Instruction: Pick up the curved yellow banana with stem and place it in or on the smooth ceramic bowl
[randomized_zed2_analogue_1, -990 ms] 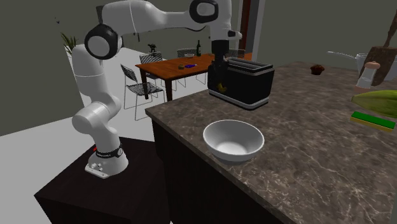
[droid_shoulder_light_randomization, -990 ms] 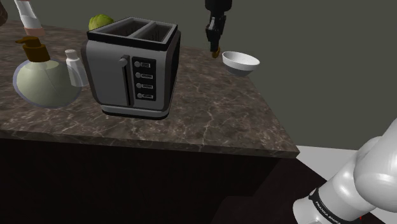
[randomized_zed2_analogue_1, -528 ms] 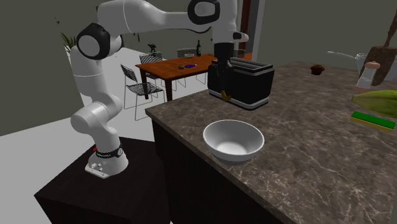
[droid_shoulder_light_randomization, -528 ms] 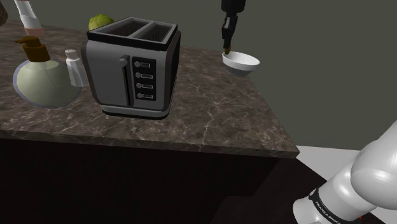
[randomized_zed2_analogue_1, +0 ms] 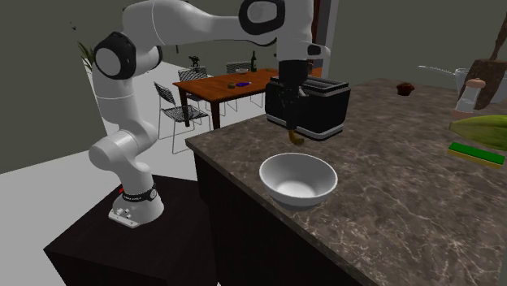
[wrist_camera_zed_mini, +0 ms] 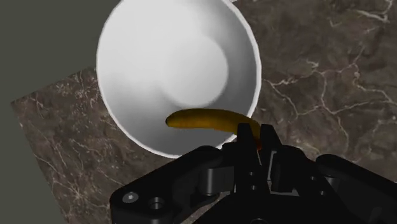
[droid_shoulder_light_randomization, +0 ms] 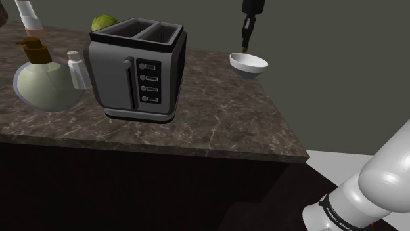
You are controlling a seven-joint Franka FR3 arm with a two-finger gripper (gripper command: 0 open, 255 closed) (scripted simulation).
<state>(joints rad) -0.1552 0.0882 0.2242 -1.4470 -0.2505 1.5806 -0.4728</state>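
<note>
My black gripper (wrist_camera_zed_mini: 254,144) is shut on one end of the curved banana (wrist_camera_zed_mini: 208,119), drawn yellow-brown; the rest of the fruit sticks out over the white bowl (wrist_camera_zed_mini: 159,57). In the shoulder view the gripper (droid_shoulder_light_randomization: 247,36) hangs just above the bowl (droid_shoulder_light_randomization: 250,64) near the counter's far corner, with the banana's tip (droid_shoulder_light_randomization: 245,47) pointing down. In the second exterior view the banana (randomized_zed2_analogue_1: 296,139) dangles under the gripper (randomized_zed2_analogue_1: 290,128), above and behind the bowl's rim (randomized_zed2_analogue_1: 296,183).
A grey toaster (droid_shoulder_light_randomization: 138,69) stands on the dark marble counter (droid_shoulder_light_randomization: 210,125), to the shoulder view's left of the bowl. Further left are a round flask (droid_shoulder_light_randomization: 43,82) and a white shaker (droid_shoulder_light_randomization: 79,70). The counter's corner edge lies close to the bowl.
The gripper, still shut on the banana, has travelled from beside the toaster to the shoulder view's right, arriving over the bowl.
</note>
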